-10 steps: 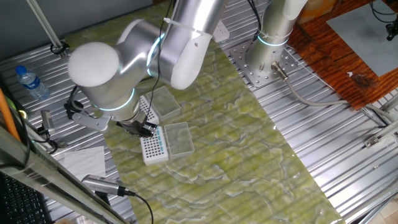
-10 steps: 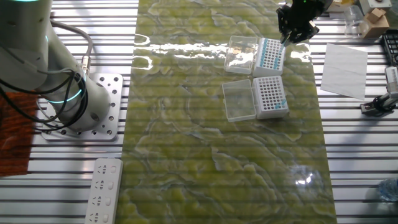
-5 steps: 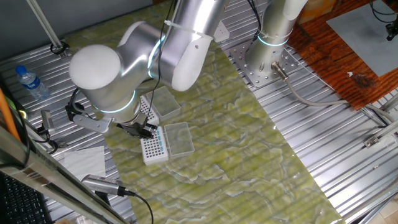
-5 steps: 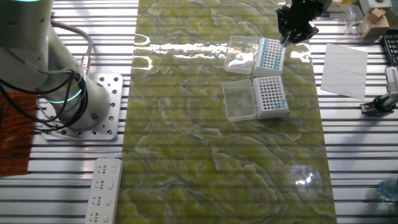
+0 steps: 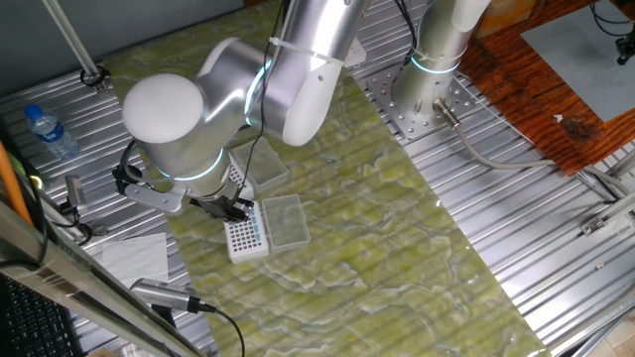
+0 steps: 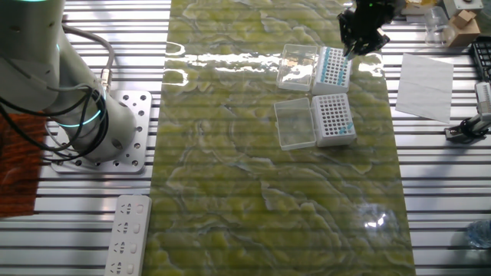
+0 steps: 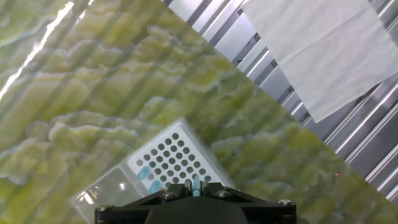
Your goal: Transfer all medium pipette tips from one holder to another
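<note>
Many blue tips [image 6: 333,67] filled the far holder [image 6: 335,80], with a few in the near holder [image 6: 335,119]. One tip [image 7: 196,185] sat clamped between the fingers [image 6: 354,50] above the far holder. Both holders stood on the table [image 6: 230,192], near white paper [image 6: 424,86].

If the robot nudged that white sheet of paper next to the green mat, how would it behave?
The sheet of paper lies thin and flat on the ridged metal table, so it is probably floppy and very light. A nudge would likely slide or crumple it.
</note>
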Motion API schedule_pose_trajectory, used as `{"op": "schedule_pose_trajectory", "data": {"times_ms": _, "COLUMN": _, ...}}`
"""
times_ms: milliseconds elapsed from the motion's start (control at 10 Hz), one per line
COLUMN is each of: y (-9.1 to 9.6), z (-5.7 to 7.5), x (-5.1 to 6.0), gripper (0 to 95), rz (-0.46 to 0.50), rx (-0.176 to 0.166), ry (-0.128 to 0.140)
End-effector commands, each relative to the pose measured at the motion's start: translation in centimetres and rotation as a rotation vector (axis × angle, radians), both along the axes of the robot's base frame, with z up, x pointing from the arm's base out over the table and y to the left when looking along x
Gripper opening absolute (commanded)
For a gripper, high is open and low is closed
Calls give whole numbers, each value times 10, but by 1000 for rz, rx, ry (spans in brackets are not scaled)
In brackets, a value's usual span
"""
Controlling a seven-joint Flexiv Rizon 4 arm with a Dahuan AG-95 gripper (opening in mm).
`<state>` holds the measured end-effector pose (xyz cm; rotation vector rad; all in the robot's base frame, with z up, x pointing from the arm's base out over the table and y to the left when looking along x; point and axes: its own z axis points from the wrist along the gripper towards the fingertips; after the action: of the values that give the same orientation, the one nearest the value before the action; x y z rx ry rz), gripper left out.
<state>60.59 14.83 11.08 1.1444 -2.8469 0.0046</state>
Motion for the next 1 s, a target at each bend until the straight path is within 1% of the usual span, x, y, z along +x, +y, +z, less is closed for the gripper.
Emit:
{"op": "schedule_pose_trajectory", "data": {"times_ms": 100, "y": -1, "z": -1, "x": -1, "gripper": 380, "rz": 26, "rx": -1, "ry": -8}}
{"op": "schedule_pose_trajectory", "data": {"times_ms": 200, "y": -2, "z": -1, "x": -1, "gripper": 380, "rz": 38, "rx": -2, "ry": -7}}
{"op": "schedule_pose_trajectory", "data": {"times_ms": 400, "y": -16, "z": 4, "x": -1, "gripper": 380, "rz": 93, "rx": -11, "ry": 2}}
{"op": "schedule_pose_trajectory", "data": {"times_ms": 500, "y": -33, "z": 10, "x": -1, "gripper": 380, "rz": 138, "rx": -8, "ry": 6}}
{"op": "schedule_pose_trajectory", "data": {"times_ms": 600, "y": -44, "z": 13, "x": -2, "gripper": 380, "rz": 157, "rx": -8, "ry": 8}}
{"op": "schedule_pose_trajectory", "data": {"times_ms": 700, "y": -59, "z": 14, "x": -3, "gripper": 380, "rz": 178, "rx": -7, "ry": 8}}
{"op": "schedule_pose_trajectory", "data": {"times_ms": 800, "y": -71, "z": 14, "x": -4, "gripper": 380, "rz": 188, "rx": -7, "ry": 8}}
{"op": "schedule_pose_trajectory", "data": {"times_ms": 900, "y": -91, "z": 8, "x": -5, "gripper": 380, "rz": 205, "rx": -5, "ry": 2}}
{"op": "schedule_pose_trajectory", "data": {"times_ms": 1000, "y": -104, "z": 4, "x": -7, "gripper": 380, "rz": 217, "rx": -3, "ry": -6}}
